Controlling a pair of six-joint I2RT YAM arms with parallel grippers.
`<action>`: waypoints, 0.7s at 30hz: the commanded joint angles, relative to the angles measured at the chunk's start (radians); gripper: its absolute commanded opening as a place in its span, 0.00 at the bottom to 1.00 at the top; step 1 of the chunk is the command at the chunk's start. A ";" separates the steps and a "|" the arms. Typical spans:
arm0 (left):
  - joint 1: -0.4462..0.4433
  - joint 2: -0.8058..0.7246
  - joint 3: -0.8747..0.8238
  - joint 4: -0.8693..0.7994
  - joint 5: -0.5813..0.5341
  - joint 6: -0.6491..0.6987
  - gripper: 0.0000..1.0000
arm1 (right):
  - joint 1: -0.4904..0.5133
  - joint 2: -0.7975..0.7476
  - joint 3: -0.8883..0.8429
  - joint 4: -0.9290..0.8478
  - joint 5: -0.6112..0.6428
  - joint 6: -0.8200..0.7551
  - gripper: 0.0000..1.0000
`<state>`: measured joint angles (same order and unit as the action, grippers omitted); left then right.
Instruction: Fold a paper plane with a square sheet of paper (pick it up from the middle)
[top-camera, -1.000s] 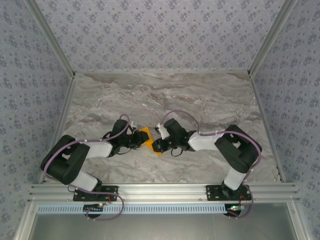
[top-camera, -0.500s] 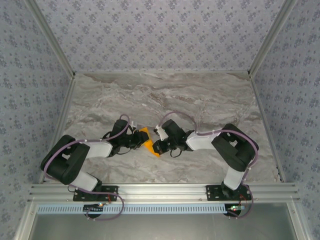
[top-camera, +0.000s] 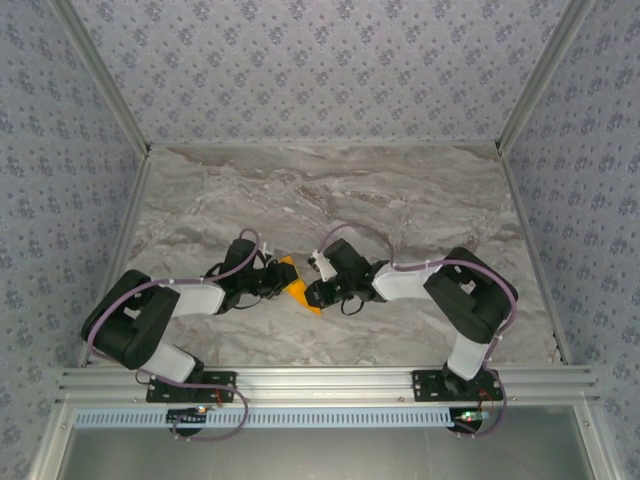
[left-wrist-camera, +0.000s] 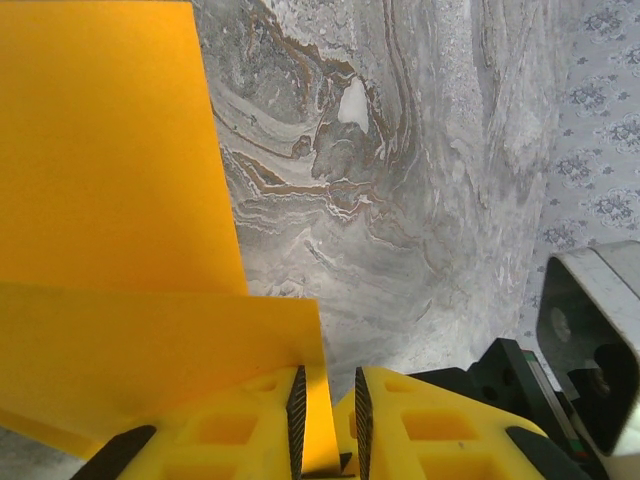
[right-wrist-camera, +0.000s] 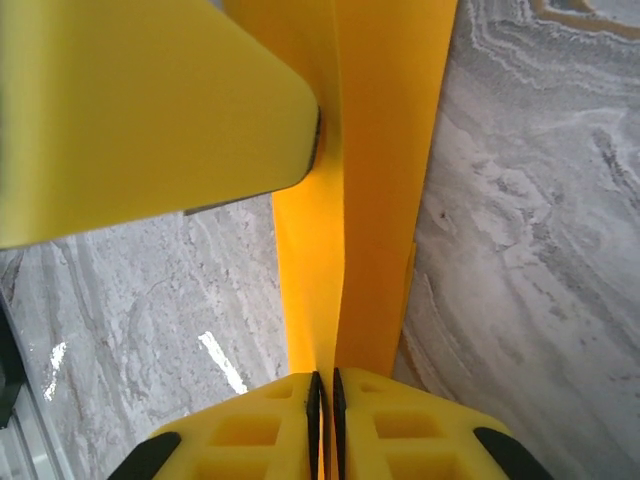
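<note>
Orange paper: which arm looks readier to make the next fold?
Probably right: the right gripper pinches the orange paper at a fold line, ready to press along it; the left gripper just holds a flat flap.

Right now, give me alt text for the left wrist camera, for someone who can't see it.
The left gripper, yellow-fingered, pinches an edge of a folded orange sheet of paper that spreads up and to the left. Grey marbled table lies to the right of the paper.
</note>
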<state>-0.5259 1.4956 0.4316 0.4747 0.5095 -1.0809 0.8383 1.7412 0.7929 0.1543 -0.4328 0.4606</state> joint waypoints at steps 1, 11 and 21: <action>-0.007 0.011 0.004 0.008 0.020 0.030 0.23 | -0.001 -0.048 0.010 -0.051 -0.002 0.013 0.18; -0.007 0.006 -0.007 0.010 0.021 0.027 0.23 | 0.003 -0.047 0.009 -0.102 -0.004 0.018 0.17; -0.007 0.005 -0.013 0.012 0.021 0.026 0.23 | 0.016 0.016 0.026 -0.095 -0.029 0.005 0.05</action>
<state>-0.5259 1.4956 0.4309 0.4747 0.5121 -1.0809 0.8471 1.7306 0.7975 0.0822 -0.4427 0.4648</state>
